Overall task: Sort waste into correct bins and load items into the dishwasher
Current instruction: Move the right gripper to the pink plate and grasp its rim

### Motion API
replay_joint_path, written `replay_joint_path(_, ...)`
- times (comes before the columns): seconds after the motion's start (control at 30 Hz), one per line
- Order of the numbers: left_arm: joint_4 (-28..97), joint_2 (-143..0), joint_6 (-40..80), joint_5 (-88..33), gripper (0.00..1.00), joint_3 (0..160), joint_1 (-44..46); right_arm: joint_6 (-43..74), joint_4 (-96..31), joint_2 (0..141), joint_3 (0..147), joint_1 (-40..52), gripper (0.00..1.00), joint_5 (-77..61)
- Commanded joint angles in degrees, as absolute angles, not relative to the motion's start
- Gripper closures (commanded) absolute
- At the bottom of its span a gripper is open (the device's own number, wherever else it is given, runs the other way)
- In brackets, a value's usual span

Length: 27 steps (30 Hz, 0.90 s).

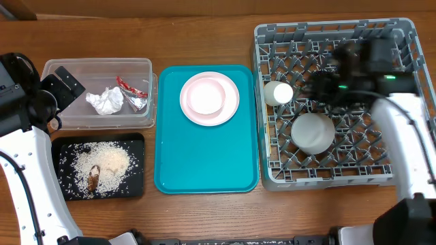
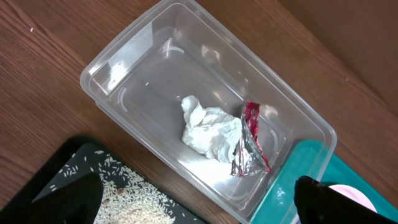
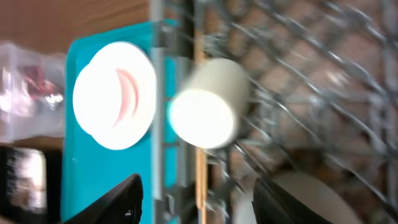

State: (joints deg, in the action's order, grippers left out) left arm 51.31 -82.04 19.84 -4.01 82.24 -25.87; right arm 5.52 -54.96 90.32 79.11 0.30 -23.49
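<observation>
Pale pink is what is left to load. The pink plate lies flat on the teal serving tray, with the pink bowl sitting upright in its middle. Both are outside the grey rack.

Inside the rack, the cream cup stands mouth down near the left wall. The white bowl sits mouth down among the pegs.

The right gripper hangs over the rack with its fingers spread and nothing between them, and the cup shows just beyond them. That view is smeared, so I cannot make out finer detail.

The left gripper is also released and empty, hovering above the clear tub. The tissue and the foil wrapper lie touching inside it. The brown scraps and rice crumbs are in the black tray.

I'd judge the pink bowl to be light, rigid and smooth, so it is likely to slip. A pinch across its rim, with one finger inside and one outside, looks the safest hold.

The plate looks harder, because it lies flush on the tray and offers only a thin edge. It probably needs the bowl lifted off first.
</observation>
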Motion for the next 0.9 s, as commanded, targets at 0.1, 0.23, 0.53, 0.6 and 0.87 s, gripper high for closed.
replay_joint_path(0.1,51.20,-82.50,20.80,-4.03,0.00,82.72,-25.47,9.69,-49.67,89.73,80.64,18.44,0.00,-5.78)
replay_joint_path(0.23,51.20,-82.50,20.80,-4.03,0.00,82.72,-25.47,9.67,-45.71,90.67,80.64,25.63,0.00,-5.85)
replay_joint_path(0.53,51.20,-82.50,20.80,-4.03,0.00,82.72,-25.47,10.55,-38.50,92.18,80.60,34.06,0.00,-6.24)
replay_joint_path(0.6,51.20,-82.50,20.80,-4.03,0.00,82.72,-25.47,10.55,-37.93,92.92,80.60,34.85,0.00,-6.28)
replay_joint_path(0.87,51.20,-82.50,20.80,-4.03,0.00,82.72,-25.47,10.55,-35.55,94.65,80.60,35.77,0.00,-11.44)
